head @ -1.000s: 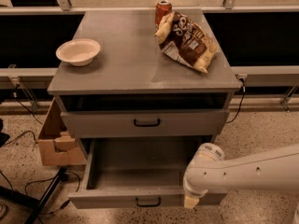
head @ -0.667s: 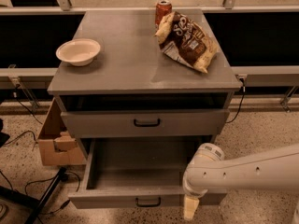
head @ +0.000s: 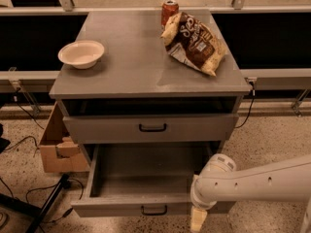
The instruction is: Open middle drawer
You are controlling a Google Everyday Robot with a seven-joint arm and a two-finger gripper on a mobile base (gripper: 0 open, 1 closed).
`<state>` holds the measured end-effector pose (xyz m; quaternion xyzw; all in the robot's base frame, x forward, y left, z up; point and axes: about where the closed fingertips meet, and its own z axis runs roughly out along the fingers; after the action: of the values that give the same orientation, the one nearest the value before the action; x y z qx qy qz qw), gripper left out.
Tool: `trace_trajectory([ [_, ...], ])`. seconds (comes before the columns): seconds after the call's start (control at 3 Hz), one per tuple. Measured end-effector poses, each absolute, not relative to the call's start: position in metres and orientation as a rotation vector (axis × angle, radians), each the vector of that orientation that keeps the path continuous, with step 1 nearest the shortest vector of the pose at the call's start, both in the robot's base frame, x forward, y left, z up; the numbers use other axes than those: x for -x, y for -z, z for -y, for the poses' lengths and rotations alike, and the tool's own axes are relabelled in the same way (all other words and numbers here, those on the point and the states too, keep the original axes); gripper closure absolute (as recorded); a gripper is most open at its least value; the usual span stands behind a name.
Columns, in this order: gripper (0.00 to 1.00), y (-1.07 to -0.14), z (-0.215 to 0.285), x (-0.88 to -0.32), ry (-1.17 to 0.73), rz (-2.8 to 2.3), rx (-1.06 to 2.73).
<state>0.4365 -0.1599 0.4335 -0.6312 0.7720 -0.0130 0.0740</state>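
Note:
The grey cabinet (head: 146,89) has the middle drawer (head: 97,129) under a dark gap below the top; its flat grey front carries a small black bar handle (head: 152,127) and sits nearly flush with the frame. The taller bottom drawer (head: 146,178) is pulled far out and looks empty, with its handle (head: 154,210) at the front. My gripper (head: 197,221) hangs on the white arm (head: 262,181) at the bottom drawer's front right corner, well below and right of the middle handle, pointing down at the frame's bottom edge.
On the cabinet top lie a pale bowl (head: 81,53), a brown chip bag (head: 193,43) and a red can (head: 169,9). A cardboard box (head: 57,147) stands on the floor at the left, with cables and a black stand leg (head: 46,205) nearby.
My gripper has sunk slightly lower beside the bottom drawer's front. The drawers and the objects on top have not moved.

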Motion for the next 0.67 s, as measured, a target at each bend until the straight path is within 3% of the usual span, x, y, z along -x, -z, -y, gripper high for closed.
trace_trajectory([
  [0.67, 0.00, -0.3997, 0.1498, -0.4272, -0.058, -2.256, 1.961],
])
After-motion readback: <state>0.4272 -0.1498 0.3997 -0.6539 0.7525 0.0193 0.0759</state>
